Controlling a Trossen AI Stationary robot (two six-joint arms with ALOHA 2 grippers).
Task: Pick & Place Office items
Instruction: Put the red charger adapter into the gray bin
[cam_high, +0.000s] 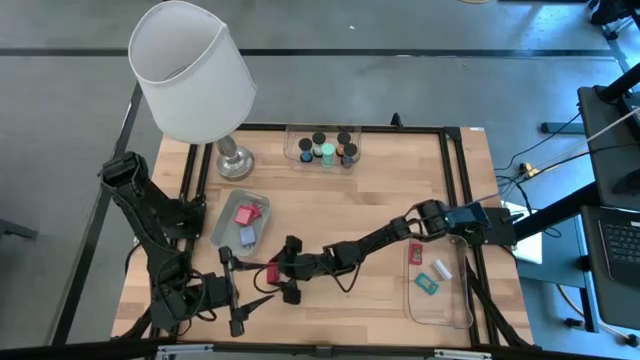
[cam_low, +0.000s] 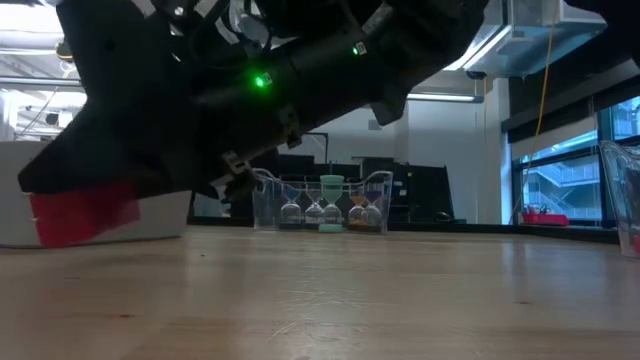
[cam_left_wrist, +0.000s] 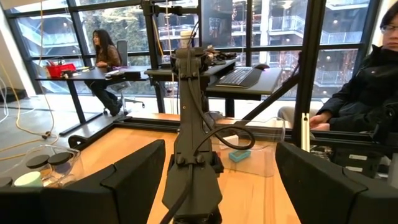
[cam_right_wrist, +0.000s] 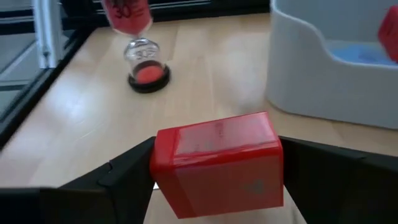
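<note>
My right gripper (cam_high: 277, 272) clamps a red block (cam_right_wrist: 217, 163) above the surface, near centre; the far, left and right trays hold sorted items; my left gripper (cam_high: 238, 290) waits open.

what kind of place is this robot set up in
Most likely an office or lab workspace: large glass windows, a person seated at a desk with a keyboard nearby, and a wooden table framed for two robot arms.
</note>
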